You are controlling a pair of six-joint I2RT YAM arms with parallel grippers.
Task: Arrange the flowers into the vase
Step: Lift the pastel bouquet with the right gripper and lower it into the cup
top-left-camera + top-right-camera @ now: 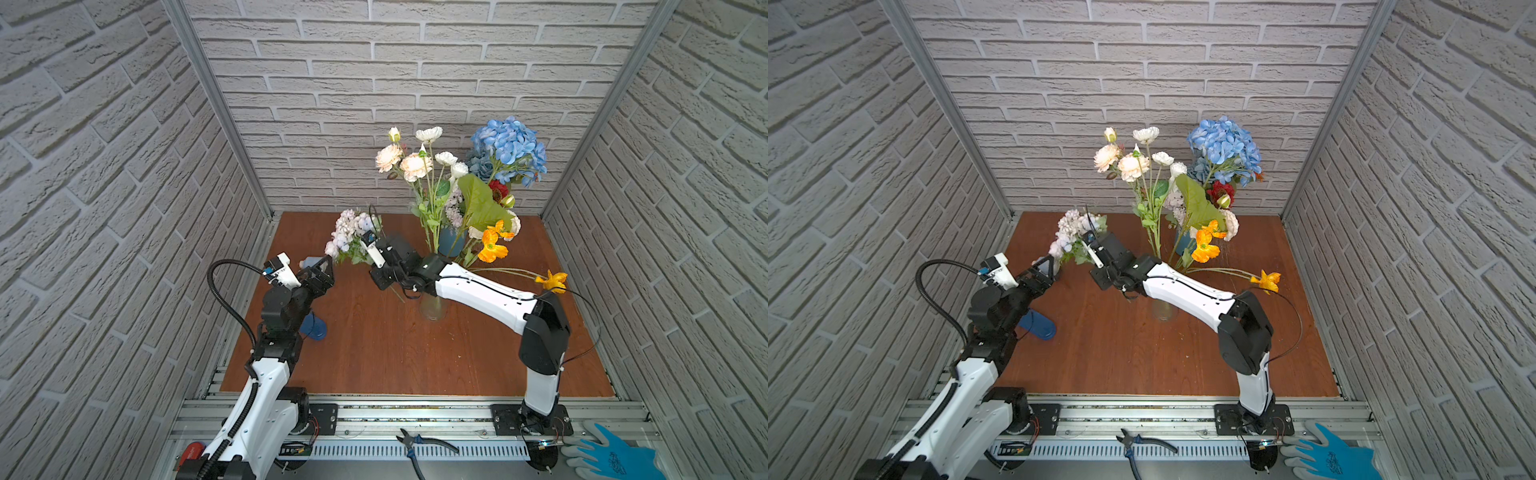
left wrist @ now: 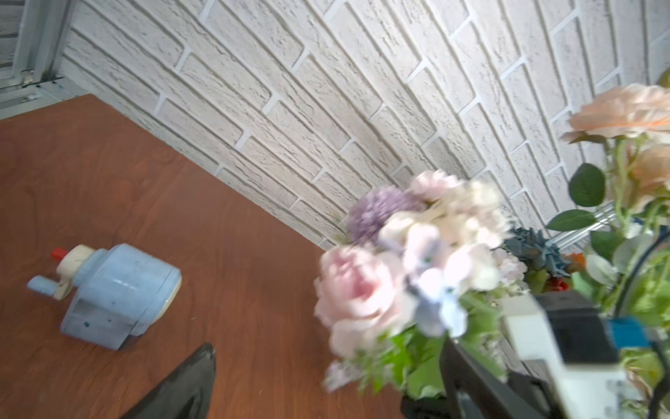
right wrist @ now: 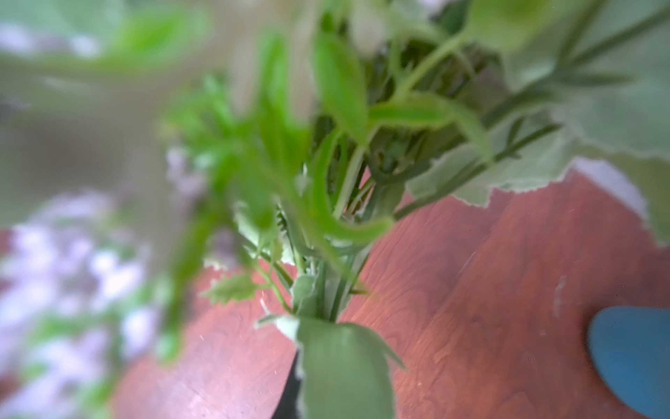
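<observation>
the step in hand is the carry of one more bunch. the right tool (image 1: 365,257) is clenched, and the right wrist view shows green stems and a leaf running straight down into its jaws, so i judge it is grasping the pastel bunch (image 1: 352,235) by the stems. that bunch, lilac, white and pale pink heads up, sits left of the clear vase (image 1: 434,308) and somewhat behind it, well apart from its mouth; whether its stem end is off the bench (image 1: 374,353) i cannot tell. the other flowers, cream roses (image 1: 409,164), blue hydrangea (image 1: 509,149) and orange blooms (image 1: 492,245), stand above and behind the vase, whose mouth is hidden under the right forearm. the left tool (image 1: 321,268) is released, jaws wide, empty, further left of the vase than the bunch. next, the right arm likely needs to lift, swing the bunch toward the vase, tip the stems down and thread them in among those standing, without dragging the big leaf (image 1: 482,203).
</observation>
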